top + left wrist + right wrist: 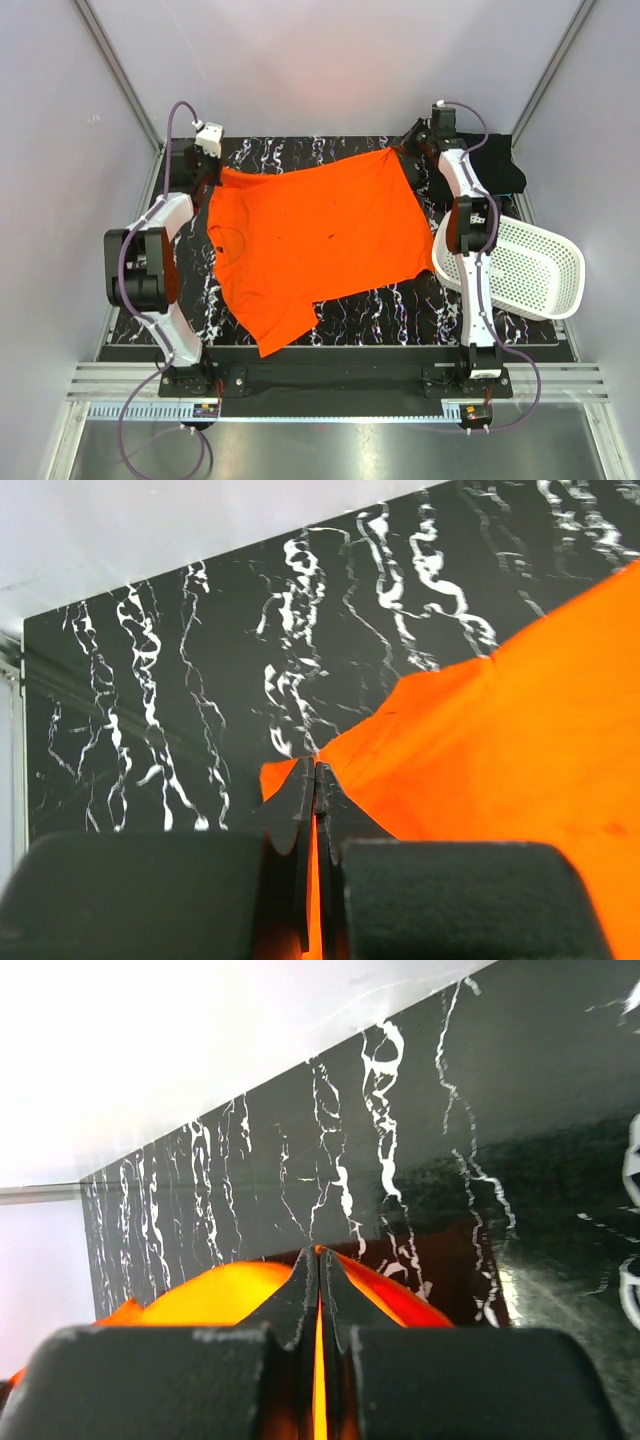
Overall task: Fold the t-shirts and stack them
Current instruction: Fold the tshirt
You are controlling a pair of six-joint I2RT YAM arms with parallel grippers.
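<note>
Lying spread across the black white-veined worktop [385, 310]: bright orange short-sleeved fabric t-shirt [310, 240], collar pointing left, hem pointing right, long axis running side to side. Pinching its far edge at both ends: left arm [150, 260] jaws closed on the far-left sleeve corner, right arm [470, 225] jaws closed on the far-right hem corner, cloth trailing back toward the bases. Probably calling for a joint pull of that far edge nearward. Sitting bunched at far right, beyond the white perforated plastic basket [530, 270]: black t-shirt [495, 165].
</note>
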